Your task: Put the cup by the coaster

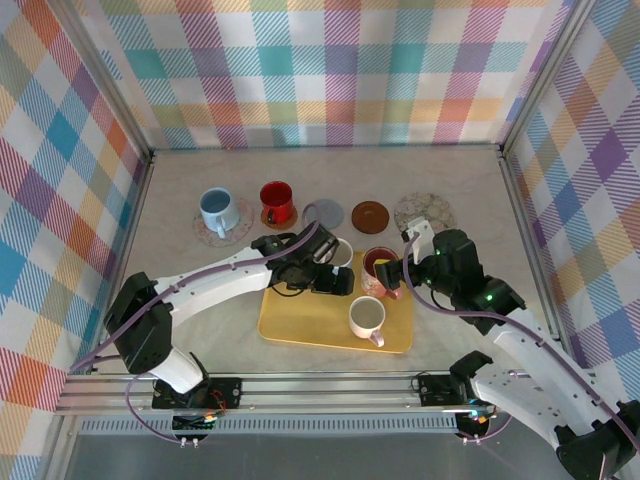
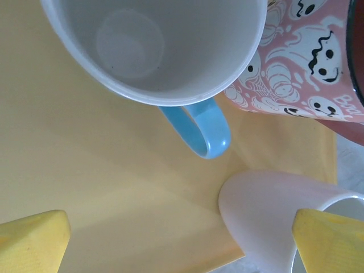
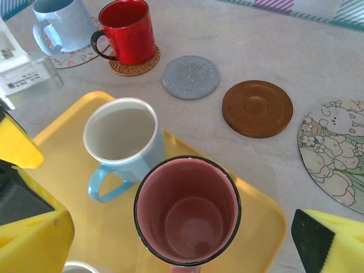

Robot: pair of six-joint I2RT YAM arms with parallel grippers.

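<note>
Left fingers (image 2: 31, 236), right fingers (image 3: 34, 239) both hanging released | step: left nearing blue-handled mug, right hovering above pink mug (image 3: 187, 210) | next: left clenching, lifting blue-handled mug to grey coaster

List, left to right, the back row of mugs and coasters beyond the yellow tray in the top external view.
Pale blue ceramic mug → glossy red mug → round grey woven coaster → round brown wooden coaster → round pale coaster printed with rabbits.
</note>
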